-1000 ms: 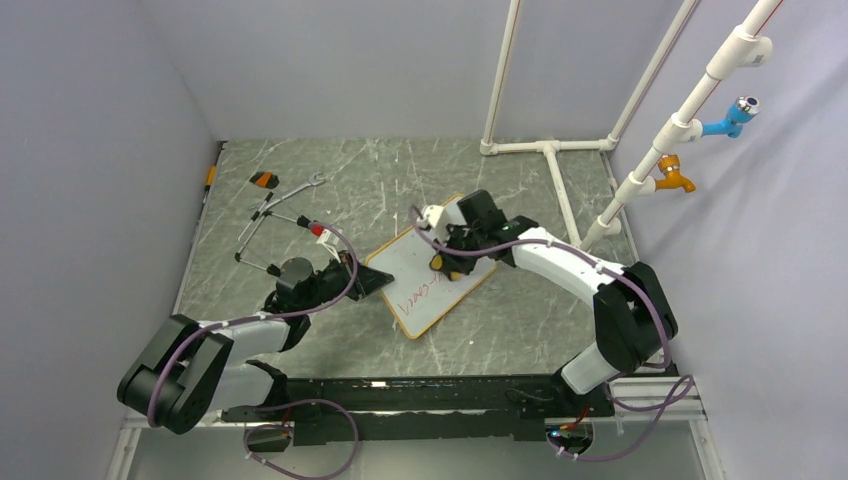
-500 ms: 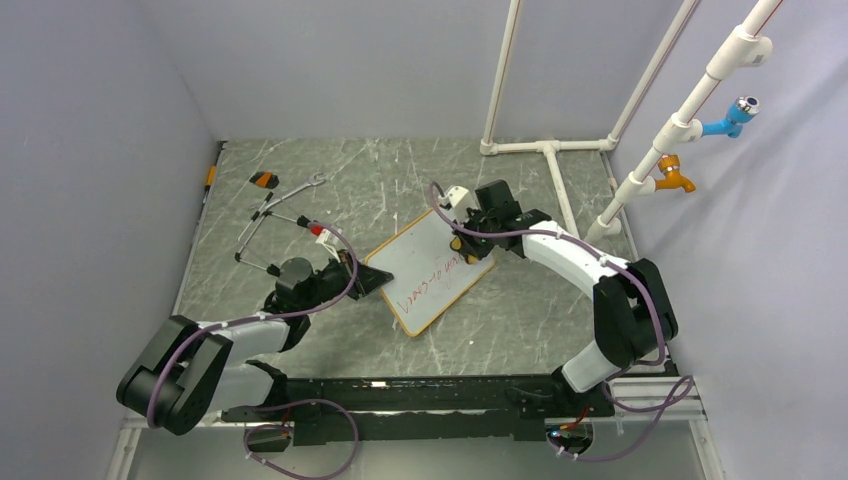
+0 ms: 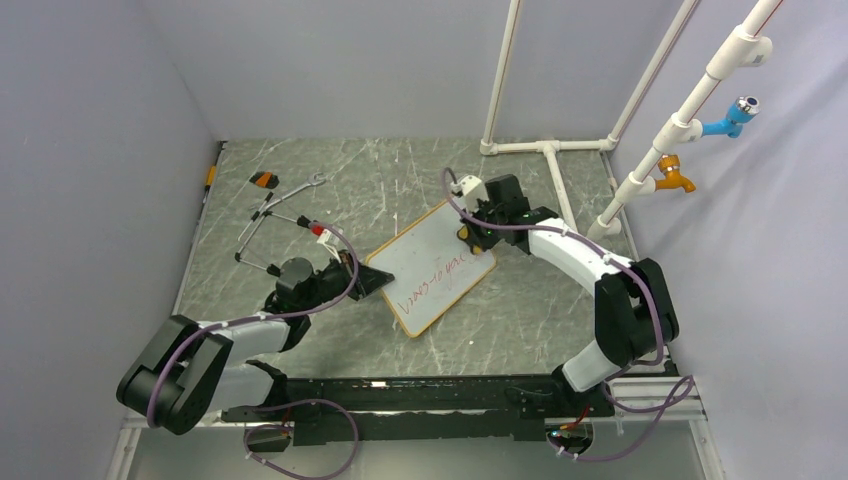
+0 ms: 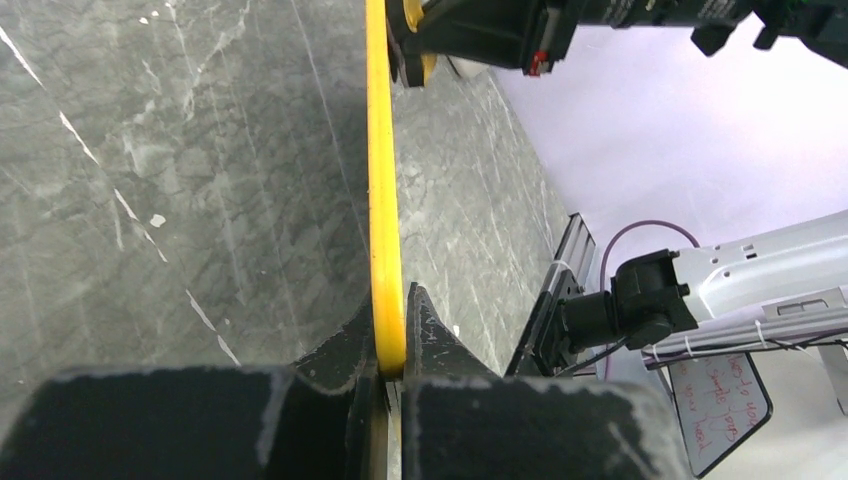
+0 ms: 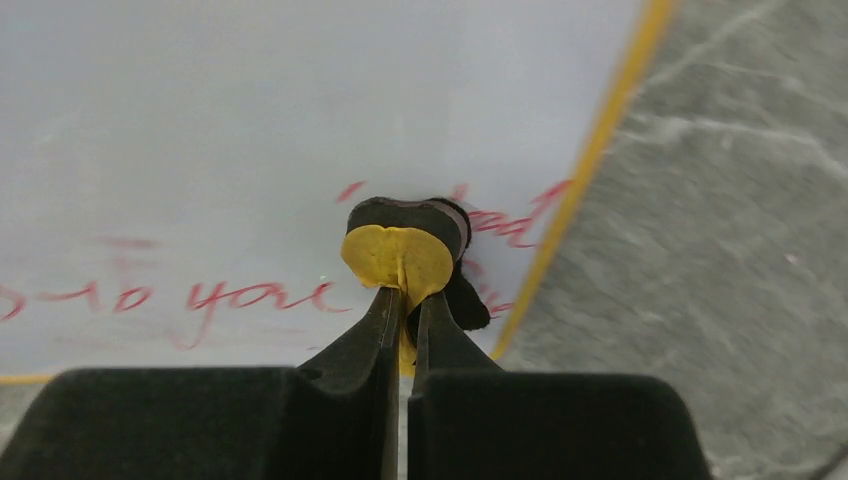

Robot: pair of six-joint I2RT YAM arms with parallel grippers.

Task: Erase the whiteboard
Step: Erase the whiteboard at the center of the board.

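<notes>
top view: the small flat rectangular whiteboard [image 3: 428, 268] with a thin tan-orange frame and rounded corners is held up above the grey marbled table [image 3: 330, 215], near the middle of the frame. its long axis runs on a diagonal, from lower left to upper right. a line of red handwriting follows that same axis, along the lower-right long side. the left gripper [image 3: 372, 281] is clamped on the board's leftmost corner. the right gripper [image 3: 470, 233] is at the board's upper-right end, pinched on a small round yellow eraser [image 3: 465, 238] with a black pad, which sits on the white surface. in the upper left of the frame lie a small orange and black piece [image 3: 264, 180] and a thin silver wrench [image 3: 305, 185]. a white plastic pipe frame [image 3: 548, 147] stands at the upper right.

left wrist view: the whiteboard's frame [image 4: 384, 230] is seen edge-on as a yellow strip running straight up from the bottom centre to the top edge. the left gripper [image 4: 389, 345] has both black fingers pressed against this strip, one on each side. the eraser [image 4: 412, 14] shows at the top, beside the strip.

right wrist view: the whiteboard [image 5: 250, 110] fills the upper left, and its frame edge slants from the upper right down to the lower middle. the right gripper [image 5: 404, 303] is closed tight on the eraser [image 5: 398, 255], whose black pad rests on the red writing close to that edge.
</notes>
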